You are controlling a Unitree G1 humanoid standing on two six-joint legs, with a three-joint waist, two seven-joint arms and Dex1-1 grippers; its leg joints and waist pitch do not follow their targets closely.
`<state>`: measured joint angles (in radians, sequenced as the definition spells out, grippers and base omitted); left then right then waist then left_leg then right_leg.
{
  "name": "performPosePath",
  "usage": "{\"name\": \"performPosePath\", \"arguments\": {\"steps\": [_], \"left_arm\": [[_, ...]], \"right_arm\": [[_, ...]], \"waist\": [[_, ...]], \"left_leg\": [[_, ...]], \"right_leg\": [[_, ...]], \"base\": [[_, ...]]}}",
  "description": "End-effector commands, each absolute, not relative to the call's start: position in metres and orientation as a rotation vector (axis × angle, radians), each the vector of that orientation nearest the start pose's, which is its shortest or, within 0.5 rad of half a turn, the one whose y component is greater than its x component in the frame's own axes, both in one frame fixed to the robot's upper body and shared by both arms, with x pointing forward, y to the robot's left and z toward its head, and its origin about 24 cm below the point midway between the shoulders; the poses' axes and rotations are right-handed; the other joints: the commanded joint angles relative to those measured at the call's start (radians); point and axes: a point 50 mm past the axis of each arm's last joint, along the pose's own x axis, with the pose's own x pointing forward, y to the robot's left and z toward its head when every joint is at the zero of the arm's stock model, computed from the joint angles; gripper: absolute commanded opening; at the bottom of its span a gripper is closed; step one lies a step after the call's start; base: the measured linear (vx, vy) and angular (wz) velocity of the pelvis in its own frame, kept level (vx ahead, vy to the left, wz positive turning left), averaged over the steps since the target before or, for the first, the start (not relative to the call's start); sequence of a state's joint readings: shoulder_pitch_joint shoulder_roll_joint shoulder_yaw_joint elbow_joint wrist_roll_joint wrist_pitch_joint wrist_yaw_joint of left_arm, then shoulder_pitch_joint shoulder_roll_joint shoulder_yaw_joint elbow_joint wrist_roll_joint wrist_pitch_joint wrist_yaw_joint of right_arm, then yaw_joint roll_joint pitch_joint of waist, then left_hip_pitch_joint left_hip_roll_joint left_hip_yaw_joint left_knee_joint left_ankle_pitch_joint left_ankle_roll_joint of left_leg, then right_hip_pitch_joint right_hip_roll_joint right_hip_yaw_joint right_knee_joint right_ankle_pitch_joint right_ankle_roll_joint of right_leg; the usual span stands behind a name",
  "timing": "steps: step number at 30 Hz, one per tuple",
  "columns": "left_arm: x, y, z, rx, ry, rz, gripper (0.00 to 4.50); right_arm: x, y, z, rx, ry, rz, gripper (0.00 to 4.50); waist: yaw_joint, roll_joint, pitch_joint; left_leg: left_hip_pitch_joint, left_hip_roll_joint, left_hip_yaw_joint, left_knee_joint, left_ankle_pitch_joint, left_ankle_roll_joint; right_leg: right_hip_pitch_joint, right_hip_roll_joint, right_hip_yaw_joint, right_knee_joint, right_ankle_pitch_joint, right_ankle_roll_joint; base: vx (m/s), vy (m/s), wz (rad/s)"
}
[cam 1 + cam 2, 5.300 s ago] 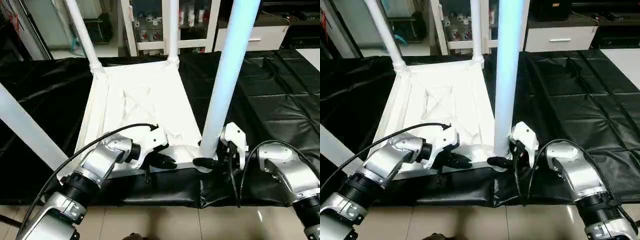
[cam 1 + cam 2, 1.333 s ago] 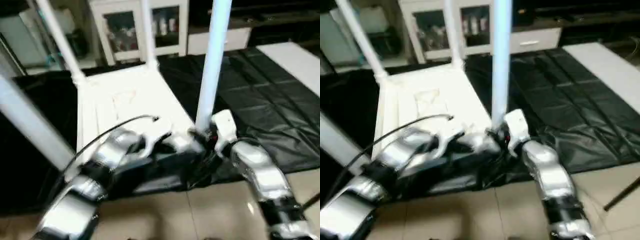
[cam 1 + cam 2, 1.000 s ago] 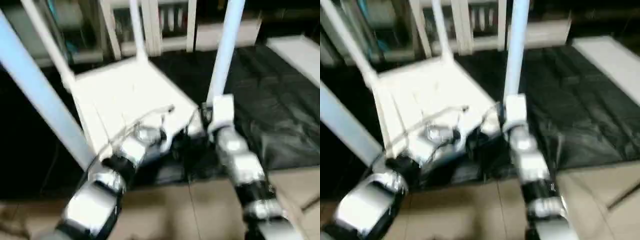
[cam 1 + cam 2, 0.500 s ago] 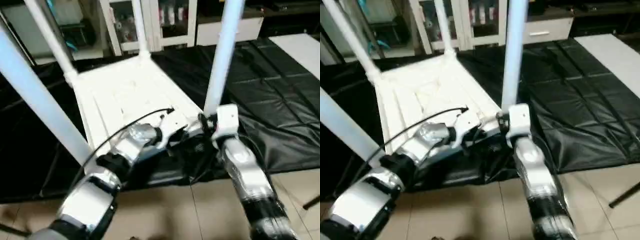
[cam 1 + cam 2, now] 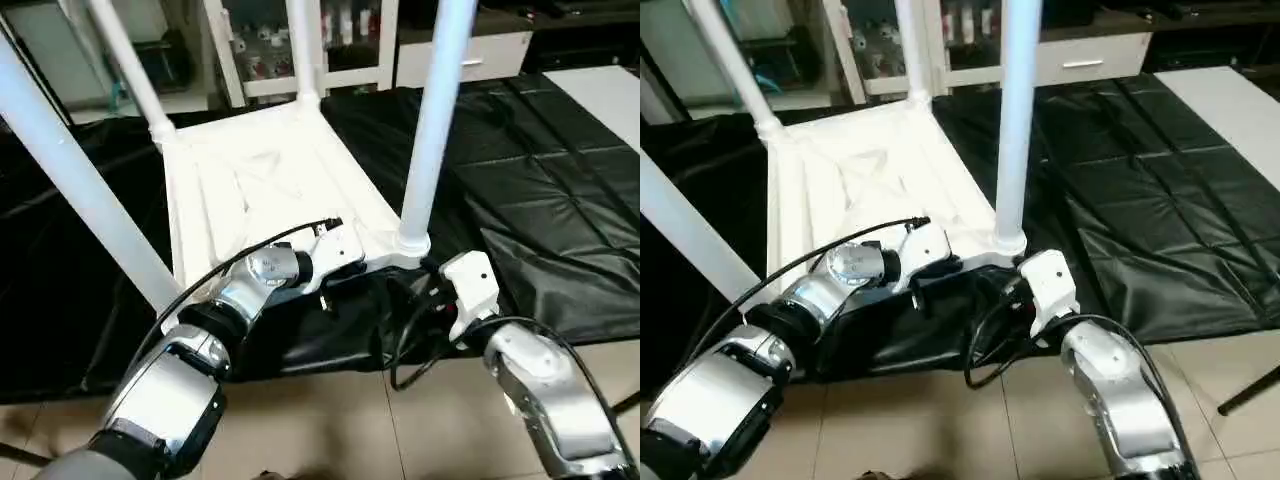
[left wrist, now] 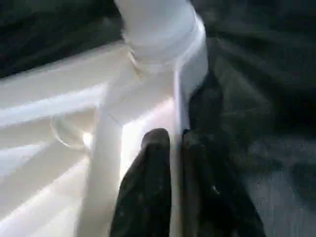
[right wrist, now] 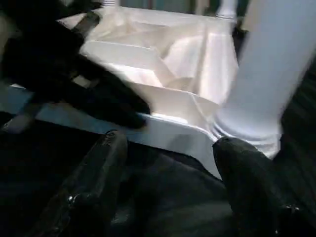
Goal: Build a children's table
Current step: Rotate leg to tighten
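The children's table lies upside down on the black mat, its ribbed white top (image 5: 260, 180) facing up. Its legs stand upright in the corner sockets: near right (image 5: 430, 120), near left (image 5: 80, 190), and two at the far corners (image 5: 303, 50). My left gripper (image 6: 173, 143) is shut on the top's thin near rim, close to the near right socket (image 6: 158, 34), one black finger on each side. My right gripper (image 7: 170, 143) sits just in front of that corner, a little back from the leg's base (image 7: 252, 123). It is open with nothing between its fingers (image 7: 106, 163).
The black mat (image 5: 540, 170) covers the worktable under the children's table and ends above floor tiles (image 5: 330, 420) near me. A white glass-door cabinet (image 5: 260, 50) and a drawer unit (image 5: 470, 55) stand behind. A white board (image 5: 605, 90) lies at the far right.
My right gripper has come off the near right leg's base, drawn back toward me and opened wider. The left gripper stays on the near rim. The camera has shifted.
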<state>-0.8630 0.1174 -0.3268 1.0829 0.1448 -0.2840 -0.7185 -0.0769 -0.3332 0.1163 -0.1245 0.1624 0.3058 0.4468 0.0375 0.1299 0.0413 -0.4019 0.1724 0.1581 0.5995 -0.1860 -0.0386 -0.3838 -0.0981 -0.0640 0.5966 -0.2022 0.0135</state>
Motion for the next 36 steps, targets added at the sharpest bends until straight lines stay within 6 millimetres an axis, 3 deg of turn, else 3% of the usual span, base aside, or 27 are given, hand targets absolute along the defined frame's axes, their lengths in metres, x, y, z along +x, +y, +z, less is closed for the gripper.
{"name": "performPosePath", "arguments": {"steps": [1,5,6,7,8,9,10,12,13,15,18,19,20,21,22,28,29,30,36], "left_arm": [[0.361,0.066,0.08,0.492,0.064,-1.064,0.89],[0.356,0.078,0.09,0.415,0.006,-1.072,1.09],[0.354,0.08,0.091,0.397,0.003,-1.082,1.09],[0.347,0.083,0.092,0.353,0.017,-1.139,1.09],[0.346,0.084,0.093,0.346,0.019,-1.149,1.09],[0.334,0.088,0.092,0.299,0.065,-1.242,1.09],[0.329,0.089,0.091,0.301,0.092,-1.278,1.09],[0.312,0.098,0.079,0.35,0.225,-1.405,1.09],[0.311,0.098,0.079,0.352,0.228,-1.406,1.09],[0.307,0.104,0.068,0.402,0.302,-1.416,1.09],[0.326,0.11,0.054,0.513,0.353,-1.199,1.09],[0.326,0.11,0.054,0.513,0.353,-1.199,1.09],[0.329,0.11,0.054,0.523,0.363,-1.157,1.09],[0.331,0.11,0.055,0.533,0.369,-1.138,1.09],[0.334,0.108,0.057,0.557,0.364,-1.116,1.09],[0.35,0.101,0.065,0.613,0.318,-0.989,1.09],[0.354,0.099,0.066,0.652,0.298,-0.96,1.09],[0.36,0.095,0.067,0.712,0.264,-0.904,1.09],[0.366,0.082,0.073,0.763,0.128,-0.784,1.09]], "right_arm": [[0.254,-0.145,0.063,-0.143,0.173,0.623,3.12],[0.254,-0.147,0.065,-0.15,0.174,0.612,3.12],[0.254,-0.148,0.065,-0.15,0.176,0.608,3.12],[0.254,-0.148,0.065,-0.146,0.179,0.607,3.12],[0.254,-0.148,0.065,-0.145,0.18,0.607,3.12],[0.254,-0.149,0.065,-0.144,0.189,0.616,3.12],[0.253,-0.149,0.065,-0.144,0.193,0.622,3.12],[0.252,-0.15,0.064,-0.155,0.212,0.65,3.12],[0.252,-0.15,0.064,-0.155,0.213,0.651,3.12],[0.25,-0.151,0.063,-0.159,0.229,0.676,3.12],[0.241,-0.153,0.068,-0.15,0.253,0.778,3.12],[0.241,-0.153,0.068,-0.15,0.253,0.778,3.12],[0.24,-0.153,0.068,-0.153,0.258,0.788,3.12],[0.239,-0.154,0.067,-0.159,0.26,0.793,3.12],[0.238,-0.154,0.067,-0.161,0.265,0.805,3.12],[0.234,-0.154,0.066,-0.169,0.278,0.83,3.12],[0.234,-0.154,0.066,-0.168,0.28,0.828,3.12],[0.234,-0.154,0.065,-0.167,0.281,0.824,3.12],[0.233,-0.153,0.064,-0.16,0.284,0.818,3.12]], "waist": [[0.008,-0.027,-0.068],[0.015,-0.031,-0.069],[0.014,-0.028,-0.069],[0.015,-0.037,-0.068],[0.017,-0.032,-0.069],[0.018,-0.035,-0.071],[0.017,-0.037,-0.068],[0.023,-0.032,-0.069],[0.019,-0.031,-0.061],[0.023,-0.026,-0.06],[0.024,-0.032,-0.058],[0.03,-0.033,-0.061],[0.027,-0.033,-0.062],[0.024,-0.034,-0.063],[0.026,-0.031,-0.065],[0.027,-0.041,-0.065],[0.029,-0.029,-0.066],[0.027,-0.037,-0.066],[0.027,-0.039,-0.068]], "left_leg": [[0.02,0.052,-0.016,-0.072,-0.149,0.121],[0.018,0.053,-0.014,-0.07,-0.113,0.142],[0.018,0.049,-0.011,-0.067,-0.11,0.146],[0.02,0.052,-0.01,-0.069,-0.111,0.147],[0.017,0.052,-0.011,-0.07,-0.107,0.148],[0.024,0.054,-0.008,-0.069,-0.109,0.142],[0.02,0.053,-0.005,-0.07,-0.105,0.142],[0.023,0.057,-0.008,-0.072,-0.107,0.135],[0.026,0.053,-0.003,-0.077,-0.148,0.11],[0.035,0.053,0.002,-0.078,-0.195,0.076],[0.036,0.051,0.003,-0.078,-0.221,0.054],[0.039,0.051,0.003,-0.077,-0.226,0.046],[0.032,0.051,0.0,-0.079,-0.212,0.045],[0.024,0.05,-0.003,-0.081,-0.192,0.046],[0.027,0.051,-0.003,-0.079,-0.19,0.046],[0.023,0.044,0.002,-0.07,-0.17,0.071],[0.024,0.044,-0.001,-0.068,-0.179,0.069],[0.022,0.042,-0.001,-0.067,-0.184,0.07],[0.02,0.044,-0.005,-0.066,-0.179,0.077]], "right_leg": [[0.044,-0.06,0.033,-0.055,0.006,-0.26],[0.044,-0.06,0.033,-0.047,0.056,-0.27],[0.042,-0.057,0.032,-0.047,0.049,-0.268],[0.042,-0.059,0.034,-0.046,0.036,-0.27],[0.043,-0.06,0.033,-0.044,0.024,-0.27],[0.04,-0.059,0.034,-0.044,0.008,-0.269],[0.035,-0.053,0.034,-0.046,-0.011,-0.264],[0.035,-0.057,0.036,-0.043,-0.024,-0.256],[0.028,-0.047,0.037,-0.049,-0.077,-0.238],[0.022,-0.048,0.042,-0.055,-0.115,-0.231],[0.026,-0.043,0.044,-0.06,-0.108,-0.205],[0.029,-0.051,0.048,-0.061,-0.113,-0.202],[0.035,-0.052,0.047,-0.057,-0.105,-0.201],[0.038,-0.05,0.044,-0.055,-0.087,-0.195],[0.036,-0.051,0.044,-0.053,-0.077,-0.197],[0.035,-0.051,0.046,-0.057,-0.065,-0.218],[0.035,-0.053,0.045,-0.057,-0.08,-0.217],[0.036,-0.05,0.045,-0.061,-0.088,-0.209],[0.039,-0.05,0.043,-0.06,-0.073,-0.208]], "base": [[0.0,0.0,0.0],[0.0,0.0,0.0],[0.0,0.0,0.0],[0.0,0.0,0.0],[0.0,0.0,0.0],[0.0,0.0,0.0],[0.0,0.0,0.0],[0.0,0.0,0.0],[0.0,0.0,0.0],[0.0,0.0,0.0],[0.0,0.0,0.0],[0.0,0.0,0.0],[0.0,0.0,0.0],[0.0,0.0,0.0],[0.0,0.0,0.0],[0.0,0.0,0.0],[0.0,0.0,0.0],[0.0,0.0,0.0],[0.0,0.0,0.0]]}}
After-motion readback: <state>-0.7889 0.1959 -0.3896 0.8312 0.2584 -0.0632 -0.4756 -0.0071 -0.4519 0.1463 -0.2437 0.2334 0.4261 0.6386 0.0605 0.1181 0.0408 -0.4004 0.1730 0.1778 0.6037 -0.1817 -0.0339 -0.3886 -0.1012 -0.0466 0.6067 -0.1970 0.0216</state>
